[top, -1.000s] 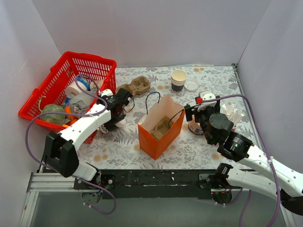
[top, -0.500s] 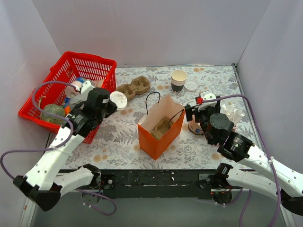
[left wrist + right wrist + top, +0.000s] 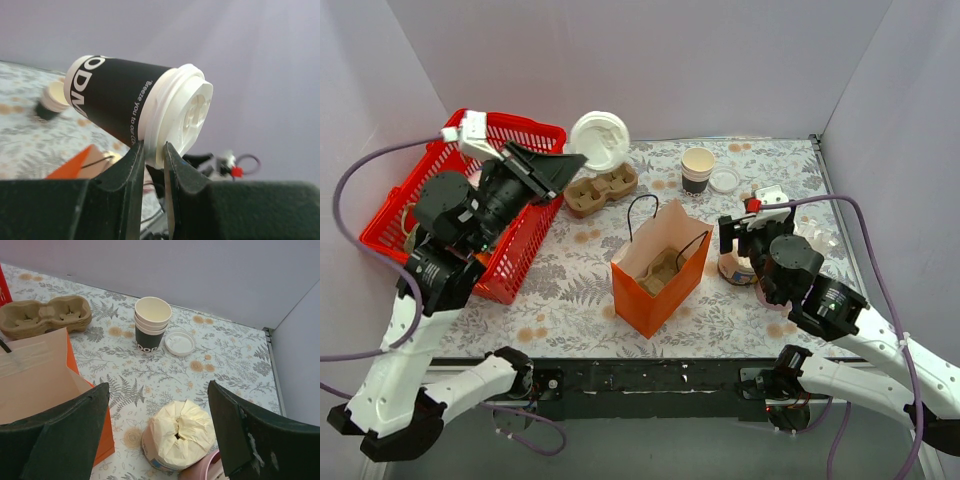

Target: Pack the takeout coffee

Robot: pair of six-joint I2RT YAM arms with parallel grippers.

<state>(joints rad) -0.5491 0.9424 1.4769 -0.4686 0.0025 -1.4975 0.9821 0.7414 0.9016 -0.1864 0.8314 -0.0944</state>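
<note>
Left wrist: lidded takeout coffee (image 3: 131, 102) sideways in left end effector (image 3: 153, 148)

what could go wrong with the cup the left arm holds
The left gripper pinches the takeout coffee only at its lid rim, with the cup tilted sideways; the lid could pop off or the cup slip. The handles of the orange bag stand over its opening and could snag the cup.

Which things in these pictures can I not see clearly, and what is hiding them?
Top view: the left arm covers most of what lies in the red basket.
Top view: inside the orange bag, only a dim brownish shape shows.
Left wrist: the takeout coffee print curves out of sight.
Right wrist: the bottom edge cuts off a pink object.
</note>
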